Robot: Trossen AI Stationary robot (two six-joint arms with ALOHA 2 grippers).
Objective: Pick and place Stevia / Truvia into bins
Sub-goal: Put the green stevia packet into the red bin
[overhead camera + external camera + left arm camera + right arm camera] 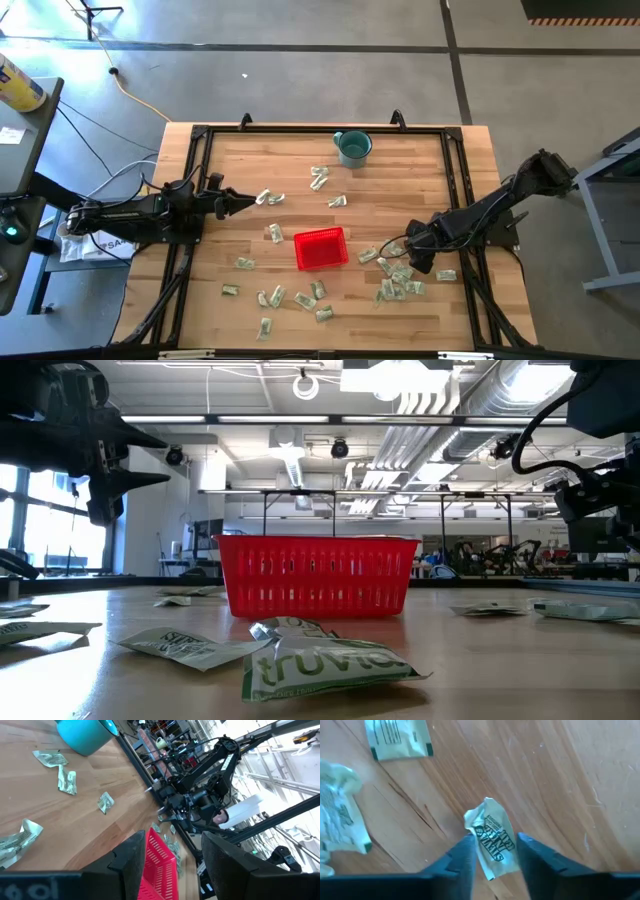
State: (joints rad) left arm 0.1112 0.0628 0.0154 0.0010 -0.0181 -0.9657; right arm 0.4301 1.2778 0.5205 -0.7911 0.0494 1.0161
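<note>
Right end effector (492, 851) closing low; left end effector (245, 203) open, idle.

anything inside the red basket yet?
High view: the red basket shows only its red floor, no packets visible inside. Low view: its mesh wall hides the bottom, so nothing is confirmed from there.

Bright, even ceiling light (window glare in low view); wrist foregrounds blurred.

Robotics lab: exposed ceiling ducts (470, 400), concrete floor (300, 80), framed wooden table (300, 160).
</note>
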